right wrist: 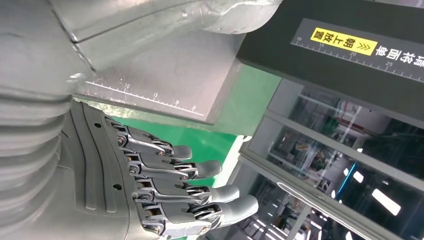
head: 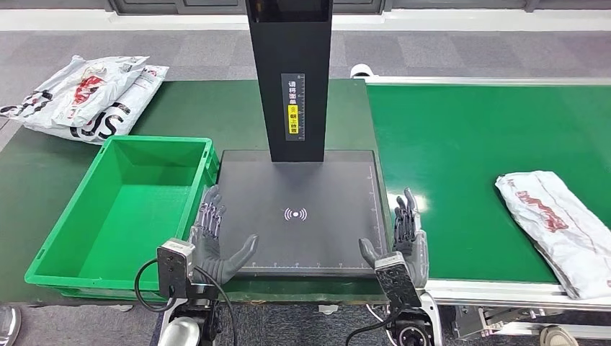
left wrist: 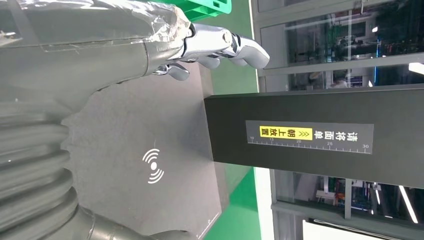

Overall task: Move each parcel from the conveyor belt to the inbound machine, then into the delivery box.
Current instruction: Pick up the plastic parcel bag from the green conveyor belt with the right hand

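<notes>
Both hands empty, fingers spread: left hand [head: 213,245] at the near-left corner of the scanner plate [head: 302,187], right hand [head: 405,241] at its near-right corner, palms facing in. Next parcel [head: 558,223] lies on the conveyor belt [head: 461,158], well to the right of the right hand, so that hand is clearly nearer. Its long axis runs far-left to near-right, and its near end overhangs the belt's near rail. Green crate [head: 108,216] sits left of the plate, nothing in it. More parcels [head: 86,94] piled at far left on the bench [head: 43,166]. Parcel label side unreadable; thickness hard to judge.
</notes>
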`<state>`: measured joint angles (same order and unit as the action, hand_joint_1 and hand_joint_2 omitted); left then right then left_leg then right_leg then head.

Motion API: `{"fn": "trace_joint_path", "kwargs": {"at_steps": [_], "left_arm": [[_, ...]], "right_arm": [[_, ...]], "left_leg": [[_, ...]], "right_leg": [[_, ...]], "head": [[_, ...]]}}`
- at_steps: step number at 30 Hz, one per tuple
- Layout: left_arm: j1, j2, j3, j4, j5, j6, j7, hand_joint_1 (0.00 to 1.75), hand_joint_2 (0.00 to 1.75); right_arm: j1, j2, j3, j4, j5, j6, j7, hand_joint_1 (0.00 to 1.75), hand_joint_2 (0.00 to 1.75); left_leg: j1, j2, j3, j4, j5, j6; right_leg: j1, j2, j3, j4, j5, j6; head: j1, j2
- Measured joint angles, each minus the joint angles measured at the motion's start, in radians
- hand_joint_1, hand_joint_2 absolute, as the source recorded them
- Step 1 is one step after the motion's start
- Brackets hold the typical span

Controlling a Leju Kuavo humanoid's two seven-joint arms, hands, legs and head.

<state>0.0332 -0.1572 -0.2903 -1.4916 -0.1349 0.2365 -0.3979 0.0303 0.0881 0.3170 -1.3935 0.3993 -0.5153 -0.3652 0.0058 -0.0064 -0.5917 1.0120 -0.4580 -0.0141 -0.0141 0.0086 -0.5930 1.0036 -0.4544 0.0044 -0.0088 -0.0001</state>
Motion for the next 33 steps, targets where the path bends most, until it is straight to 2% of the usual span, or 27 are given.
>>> {"fn": "trace_joint_path", "kwargs": {"at_steps": [8, 13, 20, 27, 29, 33], "left_arm": [[-0.004, 0.000, 0.000, 0.001, 0.000, -0.002, 0.000, 0.00, 1.75], [-0.005, 0.000, 0.000, 0.001, 0.000, -0.004, 0.000, 0.00, 1.75], [-0.019, 0.000, 0.000, 0.006, 0.000, -0.016, 0.000, 0.00, 1.75], [-0.038, -0.003, 0.000, 0.024, 0.000, -0.037, 0.000, 0.00, 1.75], [-0.040, -0.004, 0.000, 0.030, 0.000, -0.039, -0.001, 0.00, 1.75], [-0.054, -0.004, 0.000, 0.044, 0.001, -0.046, -0.002, 0.00, 1.75]], "right_arm": [[-0.006, 0.000, 0.000, 0.000, 0.015, 0.004, -0.003, 0.00, 1.75], [-0.035, 0.000, -0.022, 0.013, 0.065, -0.027, 0.003, 0.00, 1.75], [-0.154, -0.008, -0.096, 0.124, 0.149, -0.086, 0.004, 0.00, 1.75], [-0.294, -0.055, -0.165, 0.299, 0.219, -0.173, 0.031, 0.00, 1.75], [-0.317, -0.066, -0.184, 0.335, 0.267, -0.178, 0.058, 0.00, 1.75], [-0.369, -0.079, -0.257, 0.408, 0.461, -0.184, 0.144, 0.00, 1.75]], "left_leg": [[0.000, 0.000, 0.000, 0.000, 0.000, 0.000], [0.000, 0.000, 0.000, 0.000, 0.000, 0.000], [0.000, 0.000, 0.000, 0.000, 0.001, 0.000], [0.000, 0.000, 0.000, 0.000, 0.001, 0.000], [0.000, 0.000, 0.000, 0.000, 0.001, 0.000], [0.000, 0.000, 0.000, 0.000, 0.001, 0.000]], "right_leg": [[0.000, 0.000, 0.000, 0.000, 0.000, 0.000], [0.000, 0.000, 0.000, 0.000, 0.000, 0.000], [0.000, 0.000, 0.000, 0.000, 0.001, 0.000], [0.000, 0.000, 0.000, 0.000, 0.002, 0.000], [0.000, 0.000, 0.000, 0.000, 0.002, 0.000], [0.000, 0.000, 0.000, 0.000, 0.001, 0.000]], "head": [[0.000, 0.000], [0.000, 0.000], [0.000, 0.000], [0.000, 0.000], [0.000, 0.000], [0.000, 0.000]]}}
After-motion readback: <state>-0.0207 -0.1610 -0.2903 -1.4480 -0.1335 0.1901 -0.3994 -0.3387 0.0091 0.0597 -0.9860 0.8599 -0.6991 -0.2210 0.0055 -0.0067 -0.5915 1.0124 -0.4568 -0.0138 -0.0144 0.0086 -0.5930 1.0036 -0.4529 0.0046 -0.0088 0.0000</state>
